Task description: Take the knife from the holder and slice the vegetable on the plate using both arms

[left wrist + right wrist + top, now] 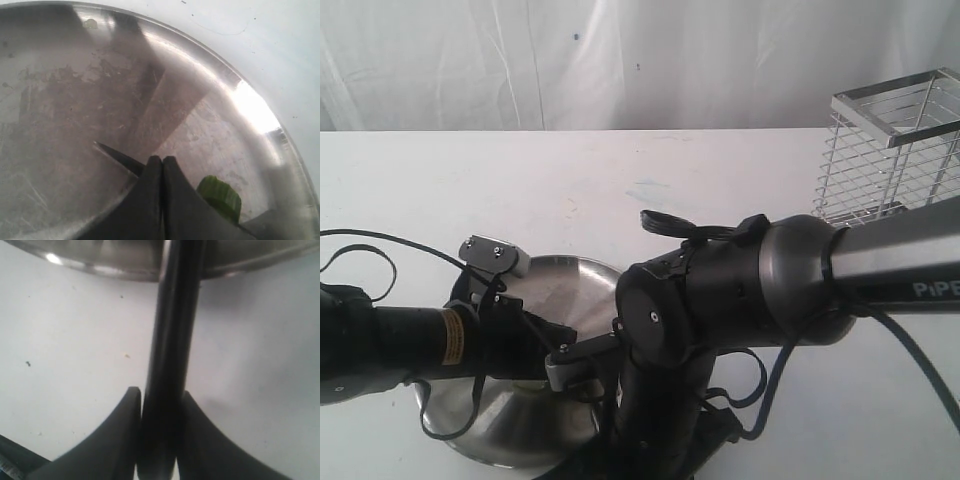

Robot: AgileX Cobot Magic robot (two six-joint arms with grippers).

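Observation:
The steel plate (pixel 572 278) lies at the table's front, mostly covered by both arms. My left gripper (pixel 162 161) hovers low over the plate (pixel 75 95), its fingers pressed together with nothing seen between the tips. A green piece of the vegetable (pixel 220 195) shows right beside one finger, partly hidden by it. The knife's dark pointed tip (pixel 116 155) pokes out from behind the fingers on the other side. My right gripper (pixel 159 391) is shut on the knife's black handle (pixel 172 340), which runs over the plate's rim (pixel 100 266). The holder (pixel 890 150) stands at the back right.
The bulky right arm with its grey PiPER tube (pixel 900 265) crosses from the right edge over the front middle. The slimmer left arm (pixel 410 340) reaches in from the left, with loose black cable (pixel 360 250) around it. A white curtain closes the back.

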